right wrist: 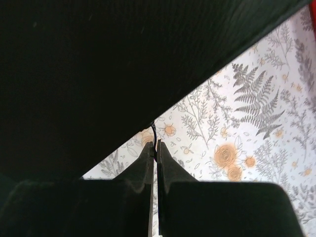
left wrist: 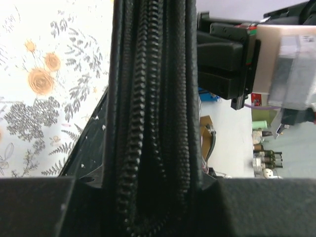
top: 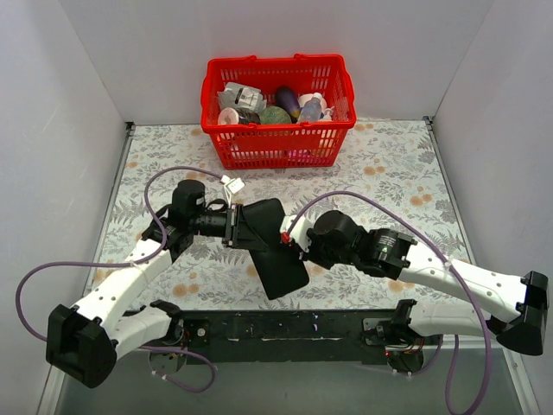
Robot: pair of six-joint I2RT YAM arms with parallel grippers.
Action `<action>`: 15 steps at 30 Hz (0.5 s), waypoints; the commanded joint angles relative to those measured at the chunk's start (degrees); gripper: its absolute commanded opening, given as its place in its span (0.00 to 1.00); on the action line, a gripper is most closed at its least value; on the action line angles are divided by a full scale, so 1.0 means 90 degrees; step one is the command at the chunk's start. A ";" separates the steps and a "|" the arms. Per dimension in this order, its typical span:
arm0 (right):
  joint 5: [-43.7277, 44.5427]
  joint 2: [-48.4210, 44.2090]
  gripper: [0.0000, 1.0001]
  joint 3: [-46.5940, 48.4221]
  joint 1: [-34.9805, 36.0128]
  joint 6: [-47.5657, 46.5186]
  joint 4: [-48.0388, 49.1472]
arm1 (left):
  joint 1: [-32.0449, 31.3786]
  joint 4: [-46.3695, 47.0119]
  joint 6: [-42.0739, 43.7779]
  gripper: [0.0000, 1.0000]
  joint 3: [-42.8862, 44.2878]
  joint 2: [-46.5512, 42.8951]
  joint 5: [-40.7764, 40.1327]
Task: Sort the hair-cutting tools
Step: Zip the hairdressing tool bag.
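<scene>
A flat black zipped case (top: 275, 251) is held up off the table between both arms. My left gripper (top: 235, 226) is shut on the case's zipped edge, and the zipper teeth (left wrist: 148, 123) run upward between its fingers (left wrist: 150, 182). My right gripper (top: 289, 239) is at the case's right edge. In the right wrist view it (right wrist: 154, 148) is shut on a thin dark zipper pull (right wrist: 154, 134) under the case's dark panel (right wrist: 98, 74). The silver scissors and the black comb are hidden from every view.
A red plastic basket (top: 278, 128) with bottles and packets stands at the back middle against the wall. The table has a floral cloth (top: 389, 173). White walls close in the left and right sides. My right arm's wrist (left wrist: 232, 64) is close beyond the case.
</scene>
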 commanded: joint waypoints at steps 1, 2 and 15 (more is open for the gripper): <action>0.0550 0.0207 0.01 0.0302 -0.0212 -0.0994 0.0734 | -0.0487 -0.0603 0.0174 0.00 -0.0124 -0.0159 0.1172; 0.0696 0.0237 0.01 0.0351 -0.0212 -0.1092 0.0774 | -0.0526 -0.0623 0.0184 0.00 -0.0192 -0.0169 0.1172; 0.1518 0.1320 0.01 0.1297 -0.0242 -0.2293 0.1165 | -0.1209 -0.0769 0.0213 0.00 -0.0671 -0.0618 0.1103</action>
